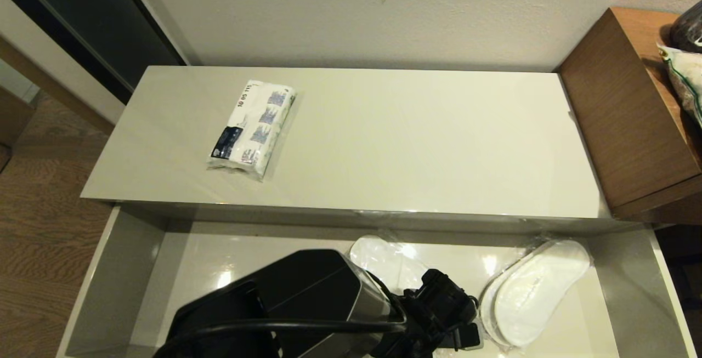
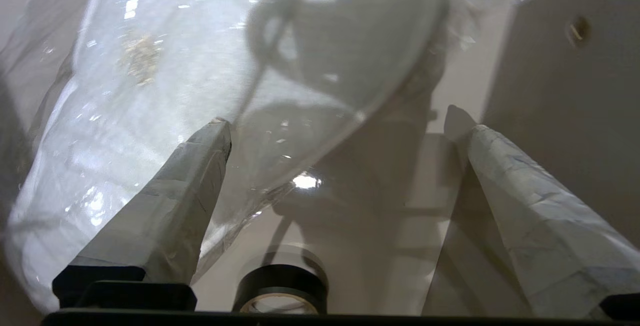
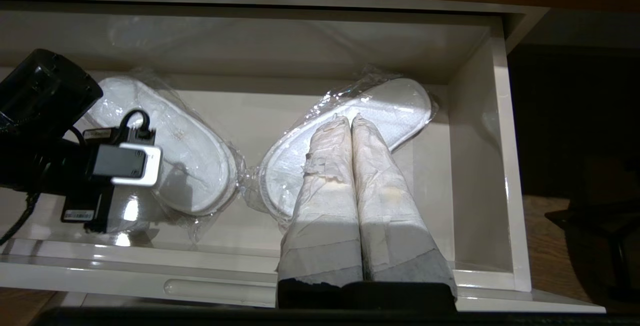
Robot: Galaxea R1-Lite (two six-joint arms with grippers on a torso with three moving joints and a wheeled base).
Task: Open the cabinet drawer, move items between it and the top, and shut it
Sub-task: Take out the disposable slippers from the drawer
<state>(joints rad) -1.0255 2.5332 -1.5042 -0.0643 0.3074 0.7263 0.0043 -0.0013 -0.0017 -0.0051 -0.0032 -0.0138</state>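
The left gripper [image 2: 345,121], fingers spread wide, reaches into the open cabinet drawer [image 1: 126,270] over one clear-wrapped white slipper [image 1: 386,259]; a second slipper [image 1: 535,297] lies beside it. The right gripper [image 3: 351,122] hangs closed outside the drawer. The blue-patched tissue packet [image 1: 251,128] lies on the glossy top [image 1: 411,144].

A plain off-white wall [image 1: 384,12] runs behind the low unit, with a dark glass panel [image 1: 93,23] angled off at the left, wood-grain flooring [image 1: 38,226] below it, and a taller brown wooden cabinet [image 1: 620,122] at the right (a few bagged goods [image 1: 685,73] sit on top).
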